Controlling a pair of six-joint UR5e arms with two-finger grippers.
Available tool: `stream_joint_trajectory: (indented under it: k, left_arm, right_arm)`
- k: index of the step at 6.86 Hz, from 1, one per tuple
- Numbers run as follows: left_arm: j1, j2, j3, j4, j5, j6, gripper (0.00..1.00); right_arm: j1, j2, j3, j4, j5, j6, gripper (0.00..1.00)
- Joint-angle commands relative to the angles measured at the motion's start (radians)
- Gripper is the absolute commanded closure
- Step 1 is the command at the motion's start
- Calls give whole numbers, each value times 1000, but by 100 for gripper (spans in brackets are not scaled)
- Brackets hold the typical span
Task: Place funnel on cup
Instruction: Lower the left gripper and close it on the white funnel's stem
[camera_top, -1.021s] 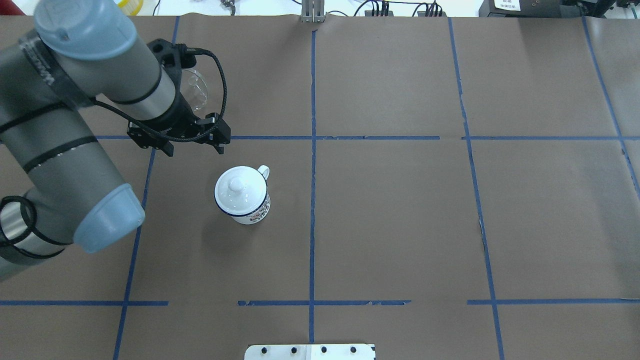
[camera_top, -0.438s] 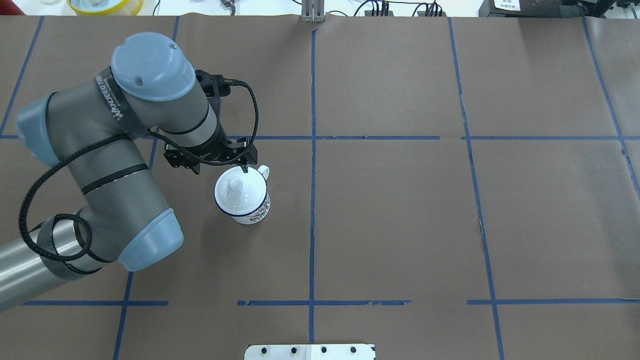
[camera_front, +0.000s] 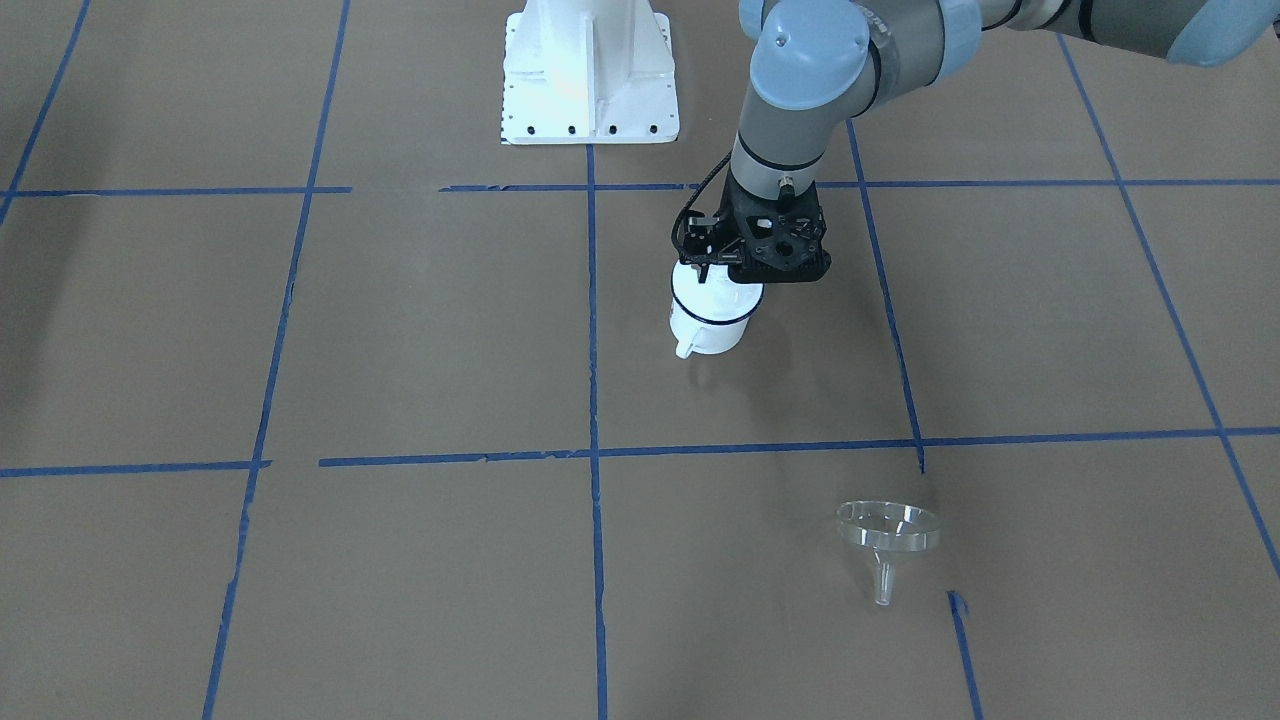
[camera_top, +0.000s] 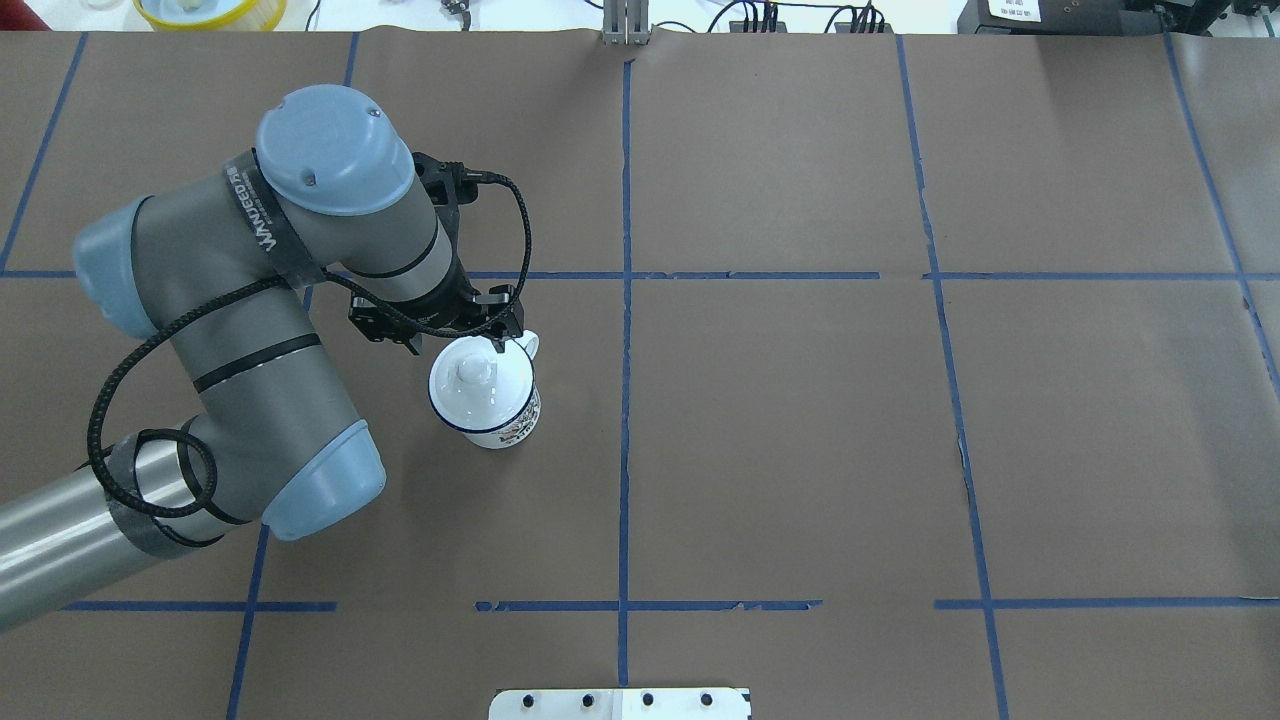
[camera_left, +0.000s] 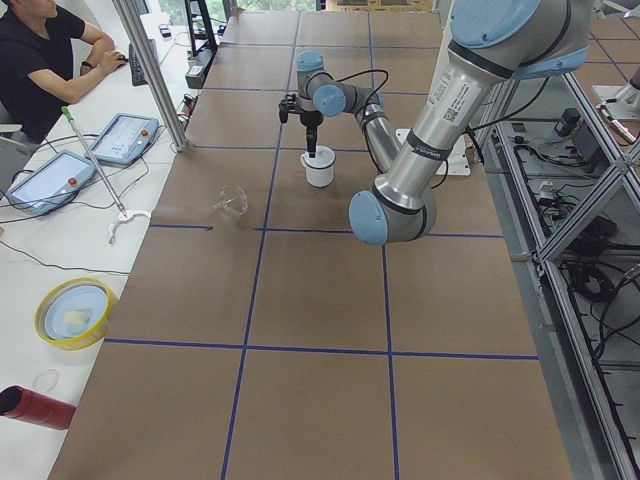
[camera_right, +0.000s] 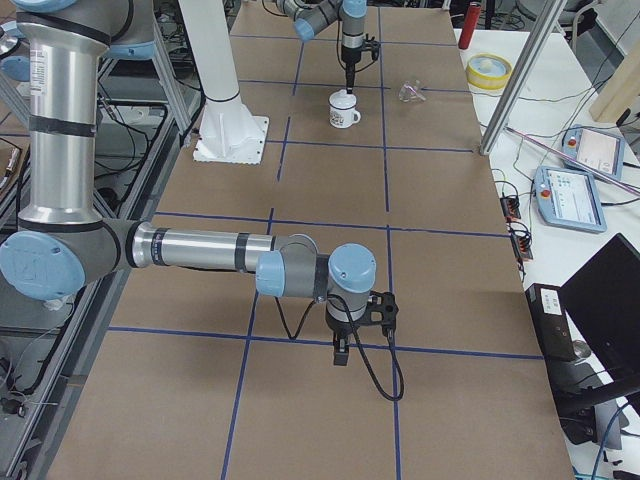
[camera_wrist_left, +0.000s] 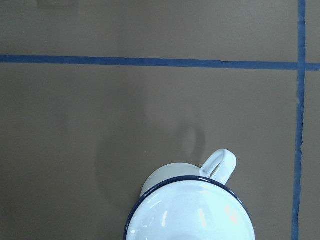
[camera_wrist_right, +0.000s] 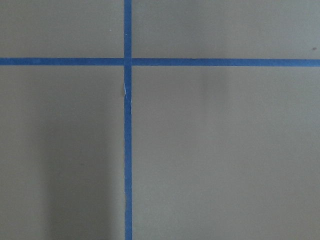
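Jaws of the left gripper, wide open, hang above the lid that bars the cup from the funnel.

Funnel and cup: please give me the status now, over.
Left gripper over lidded mug, jaws wide open; right gripper far off, open. Funnel on table, apart from mug, not held. Lid with knob sits on mug, in the way.
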Motion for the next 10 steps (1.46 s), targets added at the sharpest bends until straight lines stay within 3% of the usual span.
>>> stream_joint_trajectory:
  k: [1,5,9,10]
  left_arm:
    - [18,2,-7,-1,-1,-32,26]
    - [24,0,0,-4,-5,-32,39]
    - [30,0,-1,-5,-5,-32,43]
    - [30,0,-1,-5,-5,-32,51]
  right_arm:
    - [0,0,1,0,0,0,0]
    - [0,0,1,0,0,0,0]
    - [0,0,-1,0,0,0,0]
    - [0,0,1,0,0,0,0]
